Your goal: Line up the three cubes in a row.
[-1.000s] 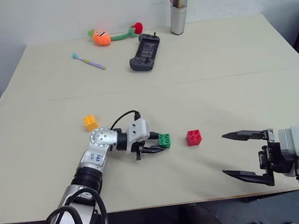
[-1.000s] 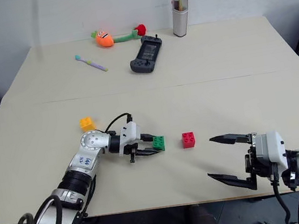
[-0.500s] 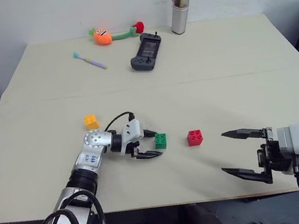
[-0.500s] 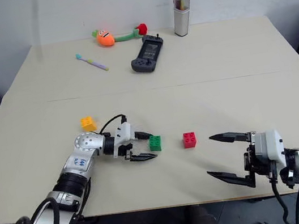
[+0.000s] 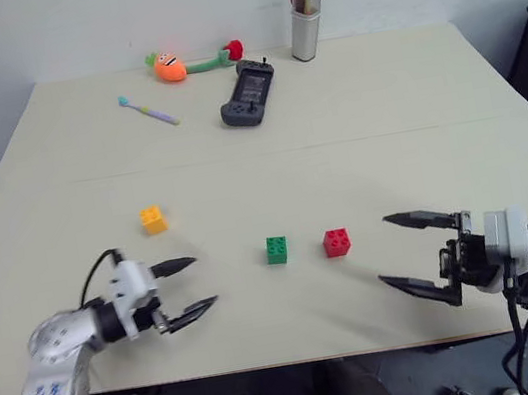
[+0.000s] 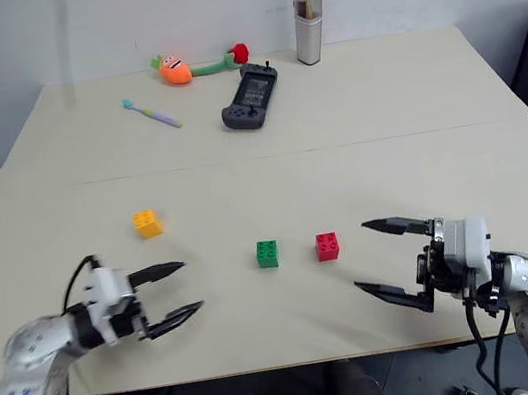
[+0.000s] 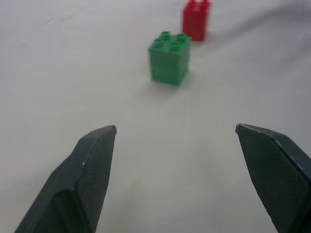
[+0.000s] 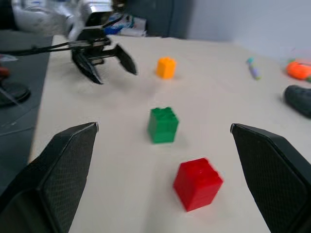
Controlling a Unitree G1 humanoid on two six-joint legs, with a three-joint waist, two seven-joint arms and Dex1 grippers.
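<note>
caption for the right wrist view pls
Open right jaws frame the red cube and green cube; yellow cube and left gripper beyond.

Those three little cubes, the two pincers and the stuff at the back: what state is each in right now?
green cube: upright, free, beside the red one.
red cube: upright, free.
yellow-orange cube: upright, off the line of the other two.
left pincer: open, empty.
right pincer: open, empty.
game controller: lying flat.
toothbrush: lying flat.
carrot toy: on its side.
toothbrush case: standing upright.
</note>
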